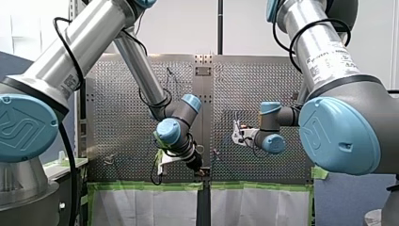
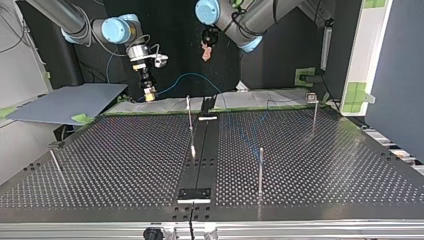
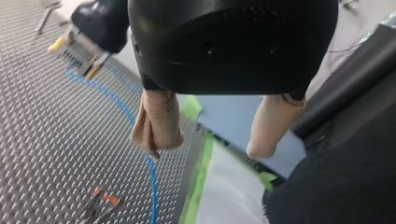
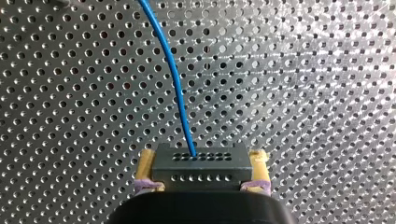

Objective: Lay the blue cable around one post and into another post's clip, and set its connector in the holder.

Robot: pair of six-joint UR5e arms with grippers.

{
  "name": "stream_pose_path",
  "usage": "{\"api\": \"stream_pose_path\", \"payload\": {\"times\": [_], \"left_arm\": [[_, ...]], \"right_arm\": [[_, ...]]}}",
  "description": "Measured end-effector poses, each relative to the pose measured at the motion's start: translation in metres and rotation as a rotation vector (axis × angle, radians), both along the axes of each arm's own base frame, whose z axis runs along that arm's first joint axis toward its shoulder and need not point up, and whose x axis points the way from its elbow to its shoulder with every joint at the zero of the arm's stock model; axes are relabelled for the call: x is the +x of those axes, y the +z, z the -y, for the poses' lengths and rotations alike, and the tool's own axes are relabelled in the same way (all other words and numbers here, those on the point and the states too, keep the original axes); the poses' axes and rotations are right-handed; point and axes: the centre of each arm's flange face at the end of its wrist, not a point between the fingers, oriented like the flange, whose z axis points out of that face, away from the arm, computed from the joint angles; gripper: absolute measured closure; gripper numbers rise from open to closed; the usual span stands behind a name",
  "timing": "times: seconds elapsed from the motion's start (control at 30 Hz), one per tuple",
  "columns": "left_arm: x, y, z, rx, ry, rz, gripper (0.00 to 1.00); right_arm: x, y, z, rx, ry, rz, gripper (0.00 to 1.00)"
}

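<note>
- perforated table (image 2: 115, 155): dark metal plate, holes in even rows across both halves.
- black strip (image 2: 207, 160): plain, without the rows of holes, running down the table's middle between the two halves.
- green tape (image 1: 141, 186): along the table's edge, front view.
- white sheets (image 1: 146, 209): hanging below the tape.
- grey-blue board (image 2: 65, 102): flat, beyond the table's far corner, top view's left.
- metal rail (image 2: 310, 231): along the table's near edge, top view.
- white panel (image 2: 370, 50): upright, top view's right.

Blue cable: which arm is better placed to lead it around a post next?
Probably the right. My right gripper is shut on the connector, and the blue cable runs out of it. My left gripper is open and empty, with the cable lying under it.
</note>
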Motion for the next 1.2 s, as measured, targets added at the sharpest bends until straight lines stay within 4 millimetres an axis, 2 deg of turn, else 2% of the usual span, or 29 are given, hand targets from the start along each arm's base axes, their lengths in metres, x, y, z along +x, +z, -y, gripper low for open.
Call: {"api": "stream_pose_path", "payload": {"times": [0.17,0.37,0.63,0.9,1.2], "left_arm": [[0.024,-0.011,0.004,-0.045,0.038,0.014,0.00],[0.044,-0.017,0.021,-0.114,0.039,0.043,0.00],[0.053,-0.020,0.032,-0.160,0.046,0.096,0.00],[0.065,-0.020,0.034,-0.202,0.076,0.147,0.00],[0.083,-0.033,0.056,-0.257,0.068,0.195,0.00]], "right_arm": [[0.004,0.001,-0.003,-0.001,0.009,0.002,1.00],[0.006,0.003,-0.004,-0.003,0.013,0.004,1.00],[0.007,0.008,-0.005,-0.009,0.016,0.008,1.00],[0.010,0.015,-0.006,-0.013,0.021,0.017,1.00],[0.011,0.015,-0.008,-0.008,0.021,0.017,1.00]]}}
